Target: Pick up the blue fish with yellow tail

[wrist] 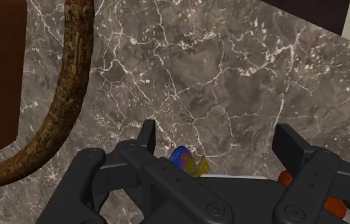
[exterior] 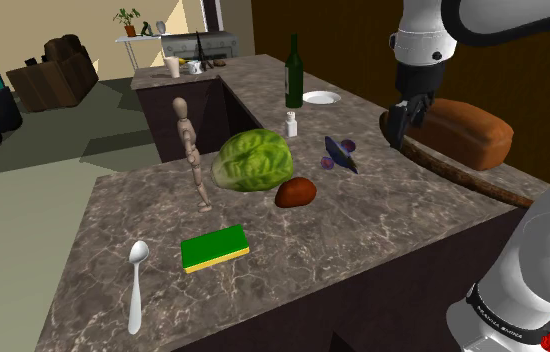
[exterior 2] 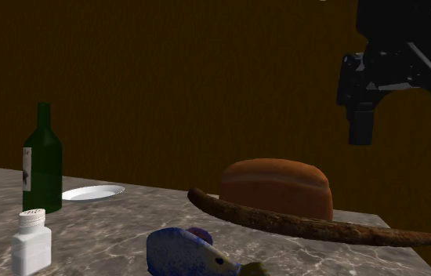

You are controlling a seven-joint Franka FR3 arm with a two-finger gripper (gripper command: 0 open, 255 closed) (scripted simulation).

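The blue fish point(exterior: 340, 153) with a yellowish tail lies on the marble counter point(exterior: 383, 215), between a white shaker and a long brown stick. In the second exterior view the fish point(exterior 2: 187, 252) lies low in front of the stick. My black gripper point(exterior: 404, 128) hangs in the air to the shoulder view's right of the fish, near the bread. Its fingers point(exterior 2: 360, 127) stand apart with nothing between them, so it is open. In the wrist view the gripper point(wrist: 218, 130) points at bare marble, and the fish point(wrist: 181, 156) peeks out just behind the hand's body.
A brown bread loaf point(exterior: 470, 131) and a long rough stick point(exterior: 455, 172) lie close under the gripper. A green bottle point(exterior: 294, 72), white plate point(exterior: 321, 98) and shaker point(exterior: 291, 124) stand behind the fish. Lettuce point(exterior: 253, 160), a brown lump point(exterior: 295, 192), wooden mannequin point(exterior: 191, 145), green sponge point(exterior: 214, 247) and spoon point(exterior: 137, 280) lie further left.
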